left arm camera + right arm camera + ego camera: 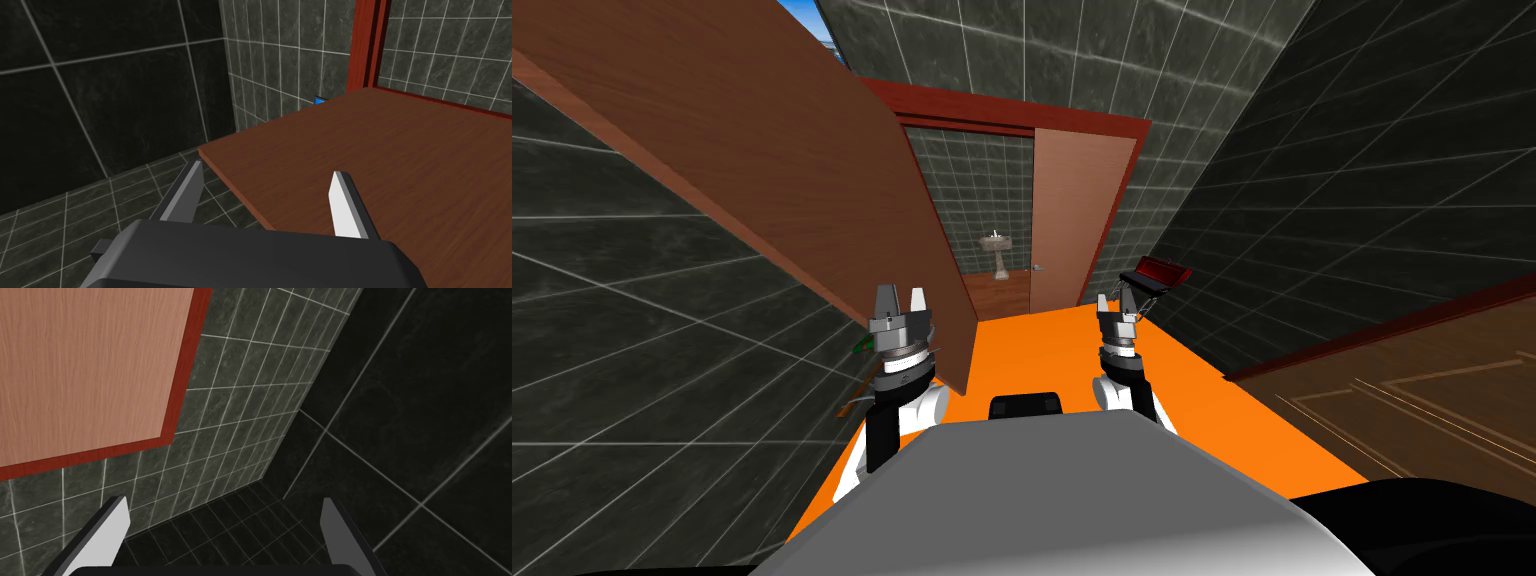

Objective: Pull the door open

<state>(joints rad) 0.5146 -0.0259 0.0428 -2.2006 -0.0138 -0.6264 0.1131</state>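
My left end effector (901, 295) is low on my left, and its two fingers are wide apart. In the left wrist view, the big brown door (400, 165) has its edge just past the gap between them. The door stands swung out from its red frame (1012, 105). My right end effector (1116, 305) is also spread wide, over the orange floor (1052, 350). Far off, past the frame, stands a white sink (997, 255), and in the frame itself is a lighter door (1077, 210).

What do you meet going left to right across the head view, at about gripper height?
left gripper → white pedestal sink → light brown door → right gripper → dark red object
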